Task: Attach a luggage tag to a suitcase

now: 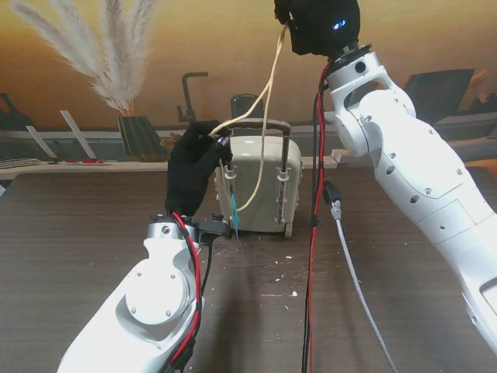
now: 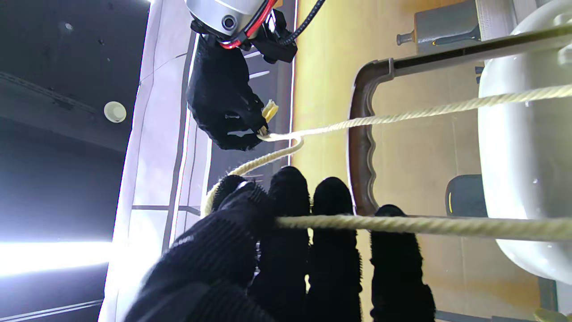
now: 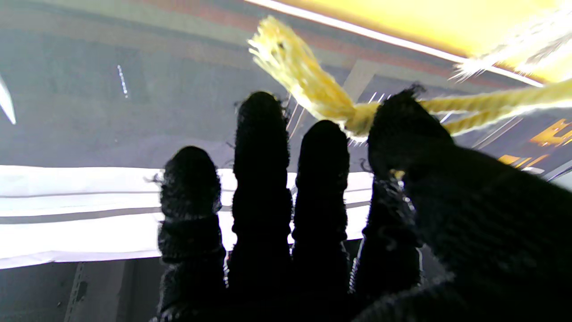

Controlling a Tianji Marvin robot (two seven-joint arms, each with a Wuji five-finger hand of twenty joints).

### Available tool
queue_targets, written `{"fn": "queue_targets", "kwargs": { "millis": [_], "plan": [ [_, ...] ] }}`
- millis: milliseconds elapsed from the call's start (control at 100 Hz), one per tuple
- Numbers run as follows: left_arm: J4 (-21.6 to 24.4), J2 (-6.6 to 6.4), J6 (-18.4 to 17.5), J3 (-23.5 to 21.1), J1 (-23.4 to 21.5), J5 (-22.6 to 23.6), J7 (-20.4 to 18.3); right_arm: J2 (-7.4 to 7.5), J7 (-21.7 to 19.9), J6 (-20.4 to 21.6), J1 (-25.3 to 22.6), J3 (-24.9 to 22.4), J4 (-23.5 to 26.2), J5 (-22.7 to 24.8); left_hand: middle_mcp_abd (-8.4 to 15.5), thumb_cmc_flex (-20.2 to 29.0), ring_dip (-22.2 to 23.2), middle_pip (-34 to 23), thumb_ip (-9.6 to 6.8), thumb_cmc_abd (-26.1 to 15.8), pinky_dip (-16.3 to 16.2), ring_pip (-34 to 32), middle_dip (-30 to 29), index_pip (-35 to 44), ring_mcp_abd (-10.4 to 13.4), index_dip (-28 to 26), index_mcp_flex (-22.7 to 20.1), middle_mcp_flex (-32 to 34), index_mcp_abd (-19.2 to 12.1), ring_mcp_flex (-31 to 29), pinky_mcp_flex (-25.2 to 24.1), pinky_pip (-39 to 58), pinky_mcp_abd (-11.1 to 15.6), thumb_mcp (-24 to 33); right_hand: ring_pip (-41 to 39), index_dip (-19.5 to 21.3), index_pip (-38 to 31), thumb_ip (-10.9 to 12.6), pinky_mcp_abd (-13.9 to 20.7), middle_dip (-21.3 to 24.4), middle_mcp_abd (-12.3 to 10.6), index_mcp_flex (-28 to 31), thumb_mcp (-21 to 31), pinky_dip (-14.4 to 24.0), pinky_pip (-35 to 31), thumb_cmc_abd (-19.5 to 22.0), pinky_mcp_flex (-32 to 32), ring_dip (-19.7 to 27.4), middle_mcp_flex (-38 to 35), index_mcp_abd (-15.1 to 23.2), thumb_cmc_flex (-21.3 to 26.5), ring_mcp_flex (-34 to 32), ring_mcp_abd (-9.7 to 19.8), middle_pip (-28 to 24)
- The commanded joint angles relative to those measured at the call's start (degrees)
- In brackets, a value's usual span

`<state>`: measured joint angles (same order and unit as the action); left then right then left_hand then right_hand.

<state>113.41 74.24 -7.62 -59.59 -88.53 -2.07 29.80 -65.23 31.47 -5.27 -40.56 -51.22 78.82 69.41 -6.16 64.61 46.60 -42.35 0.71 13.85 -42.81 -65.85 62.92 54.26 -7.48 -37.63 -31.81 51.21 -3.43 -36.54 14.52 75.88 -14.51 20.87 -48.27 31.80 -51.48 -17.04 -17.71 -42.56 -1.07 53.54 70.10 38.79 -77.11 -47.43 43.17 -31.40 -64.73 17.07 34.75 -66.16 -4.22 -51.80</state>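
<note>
Small beige suitcase (image 1: 260, 186) standing upright on the dark wood table (image 1: 70, 225), roughly centre of the stand frame, brown pull handle (image 1: 256, 125) raised above it. Cream rope (image 1: 268, 101) in front of that handle: both strands climbing to the top of the frame, a loop hanging down the front of the case. Left hand (image 1: 194, 175), black-gloved, left of centre and right up against the case's near-left corner, thumb and index pinched on the rope just beside the handle; other fingers (image 2: 333, 232) straight, a strand lying across them in the left wrist view. Right hand (image 1: 318, 25) at the top edge of the stand frame, well above the case, closed around the rope's knotted, frayed end (image 3: 308, 89); thumb pressed on the knot in the right wrist view, remaining fingers (image 3: 261, 147) stretched out. Something small and teal (image 1: 234, 214) dangling in front of the case near its lower left, looks like the tag but too small to be sure. Pampas grass in a vase (image 1: 140, 136) at upper left, behind the table. Red and grey cables (image 1: 318, 233) trailing down from the right arm
</note>
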Motion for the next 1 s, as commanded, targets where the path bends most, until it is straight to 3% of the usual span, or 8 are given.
{"fn": "queue_targets", "kwargs": {
  "millis": [0,640,990],
  "plan": [
    [0.2,0.33,0.0,0.3,-0.1,-0.2,-1.0,0.21,-1.4,0.5,0.1,0.6,-0.7,0.1,0.8,3.3,-1.2,0.0,-0.77,-0.7,0.3,0.6,-0.5,1.3,0.4,0.6,-1.5,-0.2,-3.5,0.2,-0.2,0.1,0.5,-0.8,0.9,0.3,-4.6,0.4,0.6,0.4,-1.1,2.9,-0.4,-0.6,-0.2,4.3,-0.5,0.2,0.3,6.3,2.3,-0.1,0.8,0.5],
    [0.7,-0.08,-2.4,-0.4,-5.6,0.2,-0.5,0.56,-6.7,1.7,-1.9,4.1,-1.5,-0.6,0.5,3.5,-1.2,0.1,-1.05,-0.6,0.5,0.8,-0.4,1.1,0.1,1.5,-1.9,-0.1,-3.0,0.3,-0.5,0.0,0.4,-0.8,1.7,-2.5,-4.4,0.4,0.9,0.9,-1.5,2.3,-0.8,-0.8,0.3,4.3,-0.7,0.4,0.2,5.3,2.1,0.0,1.0,1.1],
    [1.1,-0.04,-3.5,-0.5,-6.6,0.6,0.1,0.26,-8.8,2.3,-1.3,6.2,-2.4,-2.2,0.5,3.6,-1.3,0.1,-1.02,-0.6,0.5,0.9,-0.4,1.2,0.0,1.7,-1.8,-0.1,-2.9,0.3,-0.5,-0.1,0.4,-0.9,2.2,-4.1,-4.9,0.5,0.9,1.0,-1.4,2.0,-0.9,-0.9,0.6,4.2,-0.8,0.5,0.0,4.5,2.1,-0.2,0.9,1.3]
  ]
}}
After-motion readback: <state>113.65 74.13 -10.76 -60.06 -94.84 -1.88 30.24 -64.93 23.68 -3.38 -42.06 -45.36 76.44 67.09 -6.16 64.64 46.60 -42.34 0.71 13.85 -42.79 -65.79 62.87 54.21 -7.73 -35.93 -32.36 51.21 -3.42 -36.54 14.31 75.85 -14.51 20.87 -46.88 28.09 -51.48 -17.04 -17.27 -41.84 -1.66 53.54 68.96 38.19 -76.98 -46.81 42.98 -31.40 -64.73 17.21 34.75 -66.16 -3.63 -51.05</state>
